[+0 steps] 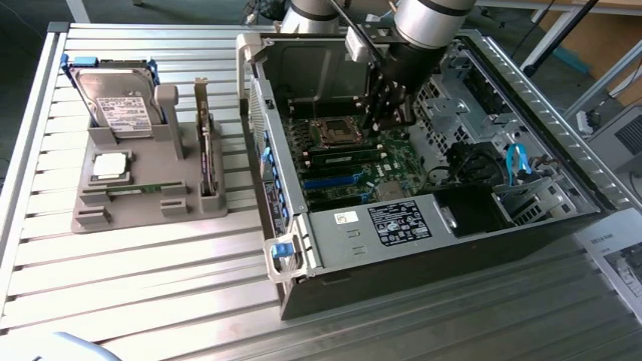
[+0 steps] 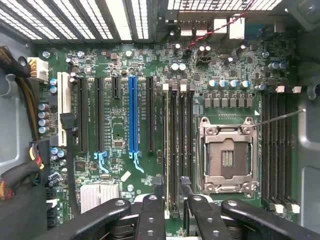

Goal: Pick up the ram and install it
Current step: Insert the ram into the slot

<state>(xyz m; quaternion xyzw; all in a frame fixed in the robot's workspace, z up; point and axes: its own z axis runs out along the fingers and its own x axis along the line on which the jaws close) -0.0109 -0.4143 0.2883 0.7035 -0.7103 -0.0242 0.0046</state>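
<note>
Gripper [image 2: 172, 186] open and empty inside case [image 1: 331, 241], hanging over memory slots [image 2: 172, 130], ram [image 1: 134, 189] lying in tray [image 1: 140, 219] at exterior view's left

The gripper [image 1: 387, 124] [image 2: 172, 189] hangs inside the computer case [image 1: 452, 263], over the motherboard [image 2: 119, 122]. The memory slots [image 2: 174, 130] lie under it, the CPU socket [image 2: 227, 157] just beside. Well apart, outside the case toward the exterior view's left, a holder [image 1: 135, 216] carries the hard drive [image 1: 119, 105], processor [image 1: 108, 165] and ram [image 1: 135, 189].

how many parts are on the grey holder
4: hard drive upright at the far end, processor before it, ram nearest, expansion card on edge toward the case.
</note>
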